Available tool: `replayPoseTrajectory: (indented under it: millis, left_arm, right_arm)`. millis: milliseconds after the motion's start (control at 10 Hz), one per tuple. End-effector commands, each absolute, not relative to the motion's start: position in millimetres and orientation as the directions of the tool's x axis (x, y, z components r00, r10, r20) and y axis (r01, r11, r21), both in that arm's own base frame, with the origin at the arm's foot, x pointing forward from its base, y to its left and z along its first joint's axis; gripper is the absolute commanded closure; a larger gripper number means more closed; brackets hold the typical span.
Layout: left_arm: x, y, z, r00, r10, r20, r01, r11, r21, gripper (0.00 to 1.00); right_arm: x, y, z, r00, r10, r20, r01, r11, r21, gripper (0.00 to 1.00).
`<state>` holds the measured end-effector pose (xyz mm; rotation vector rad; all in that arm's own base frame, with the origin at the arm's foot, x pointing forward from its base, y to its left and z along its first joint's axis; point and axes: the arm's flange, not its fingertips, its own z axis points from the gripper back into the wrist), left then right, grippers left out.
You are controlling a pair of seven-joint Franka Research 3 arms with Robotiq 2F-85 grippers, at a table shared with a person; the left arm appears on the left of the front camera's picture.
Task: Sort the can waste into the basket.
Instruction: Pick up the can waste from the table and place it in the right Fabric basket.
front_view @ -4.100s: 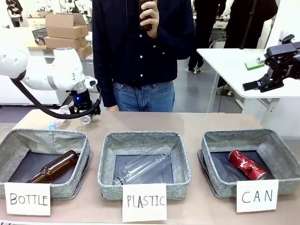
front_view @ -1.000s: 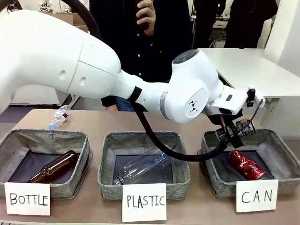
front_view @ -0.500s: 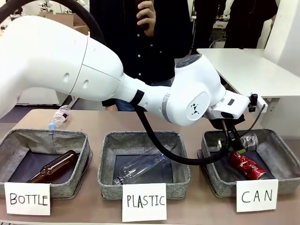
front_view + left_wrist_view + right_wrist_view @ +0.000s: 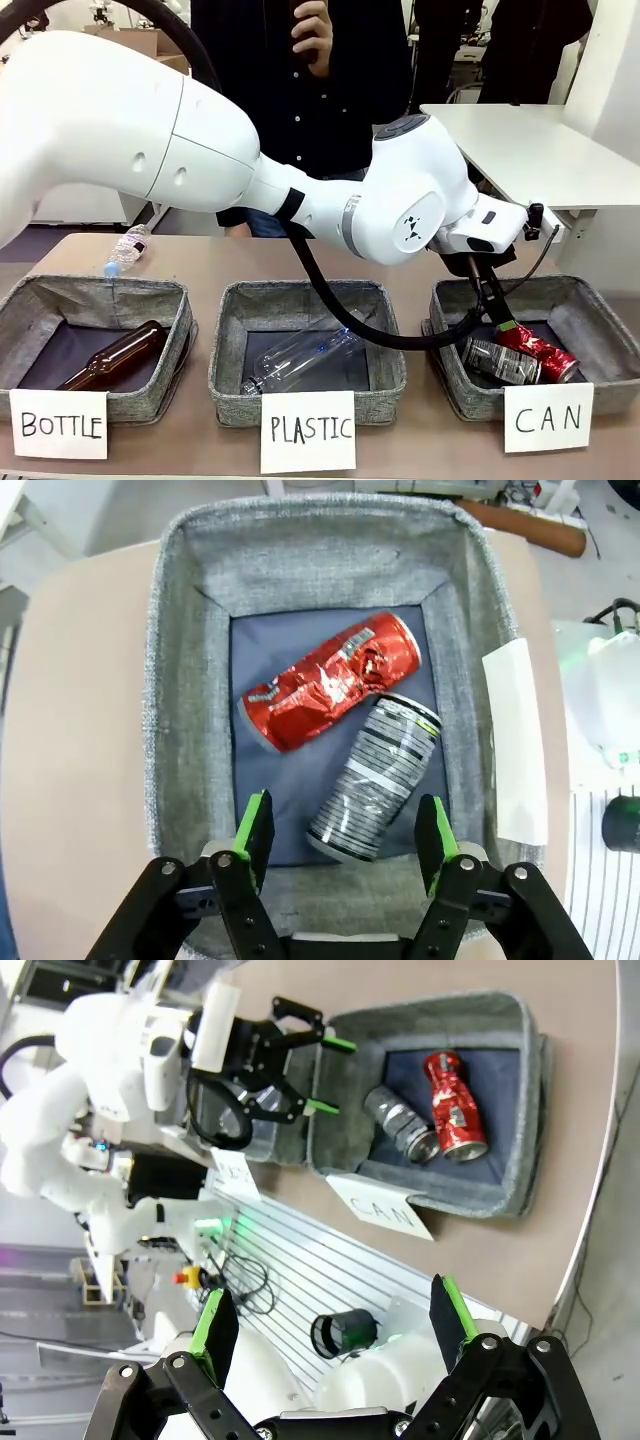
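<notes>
The left arm reaches across the worktop [image 4: 420, 440] from the picture's left side to the right-hand basket [image 4: 590, 300], the one fronted by the white handwritten "CAN" card [image 4: 548, 418]. The left end effector [image 4: 345, 830] hangs over the left part of that basket, pointing down into it. Its green-padded fingers [image 4: 255, 825] are spread wide and hold nothing. Both pieces of can waste lie on the basket's dark base. The crushed red can [image 4: 330, 680] rests on its side near the middle. The dark grey-black can [image 4: 378, 780] with white print lies just beside it, one end meeting the red can's side. In the left wrist view this dark can sits between the spread fingers but lower down, with a clear gap to each pad. From the front the two cans lie side by side behind the card, the dark one towards the middle basket. The right end effector [image 4: 330, 1310] is held high and well off to the side, looking down on the basket from afar, its fingers also apart and empty. The middle basket [image 4: 300, 295], carded "PLASTIC", holds a clear plastic bottle [image 4: 305, 355]. The left basket [image 4: 100, 290], carded "BOTTLE", holds a brown glass bottle [image 4: 115, 355]. A small water bottle [image 4: 125, 250] lies on the worktop behind the left basket. A person [image 4: 320, 60] in a dark shirt stands at the far side.
</notes>
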<state>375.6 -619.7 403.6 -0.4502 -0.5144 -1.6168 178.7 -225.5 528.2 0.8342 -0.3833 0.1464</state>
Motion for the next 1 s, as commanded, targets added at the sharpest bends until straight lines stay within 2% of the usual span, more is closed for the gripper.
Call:
replayPoseTrajectory:
  millis: [0,200,300,400,500,600,700,900]
  left_arm:
    - [369.2,-611.4,411.0,-0.066,-0.844,0.532,0.998,-0.046,0.051,0.26]
    - [364.9,-591.3,433.7,0.128,-0.906,0.403,0.991,0.097,-0.096,0.26]
    - [366.3,-574.1,456.7,0.347,-0.866,0.361,0.937,0.303,-0.174,0.26]
    - [366.0,-540.6,485.3,0.558,-0.761,0.332,0.83,0.51,-0.226,0.26]
    - [367.1,-488.7,517.7,0.703,-0.622,0.343,0.711,0.628,-0.318,0.26]
    - [369.8,-432.6,542.4,0.786,-0.487,0.38,0.613,0.691,-0.383,0.26]
    - [353.4,-370.9,554.6,0.824,-0.357,0.44,0.54,0.733,-0.415,0.26]
    - [338.6,-263.9,577.5,0.883,-0.153,0.444,0.39,0.765,-0.512,0.26]
  right_arm:
    - [174.8,-226.4,529.7,0.921,-0.011,0.39,-0.283,0.669,0.687,0.0]
    - [178.7,-225.5,528.2,0.922,-0.023,0.387,-0.275,0.666,0.693,0.0]
    - [190.8,-211.3,539.0,0.922,-0.035,0.386,-0.261,0.678,0.687,0.0]
    - [210.3,-187.7,548.8,0.911,0.01,0.411,-0.312,0.669,0.675,0.0]
    - [238.6,-156.2,554.9,0.9,0.043,0.433,-0.362,0.626,0.69,0.0]
    - [264.4,-127.1,552.4,0.906,0.066,0.419,-0.373,0.596,0.712,0.0]
    - [285.3,-97.4,547.8,0.913,0.083,0.399,-0.373,0.563,0.737,0.0]
    - [314.0,-46.5,537.3,0.92,0.082,0.382,-0.374,0.47,0.8,0.0]
